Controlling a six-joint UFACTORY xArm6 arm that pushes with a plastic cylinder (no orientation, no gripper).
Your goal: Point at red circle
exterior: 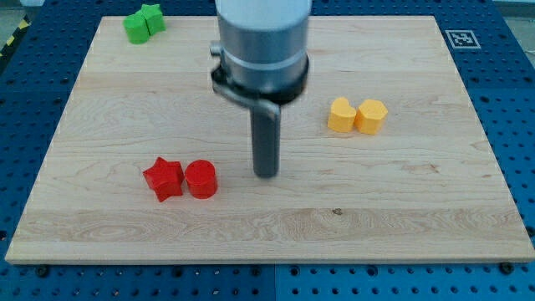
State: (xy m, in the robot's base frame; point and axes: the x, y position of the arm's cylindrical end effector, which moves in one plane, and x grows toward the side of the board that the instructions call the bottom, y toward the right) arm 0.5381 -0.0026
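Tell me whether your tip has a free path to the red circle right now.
Probably yes. My tip sits just to the view's right of the red circle, with bare board between; the red star lies beyond it.

I am seeing no readable words, brand names or numbers anywhere in this view. The only sign showing is a small square black-and-white fiducial marker, sitting on the blue table surface just outside the wooden board's corner toward the view's top right; its pattern is a coded blocky design, not letters or digits, and I am not making out any caption beside it. At the view's top left edge a strip of yellow and black hazard striping is showing, carrying no text. The blocks and the arm are bearing no labels that I can read.
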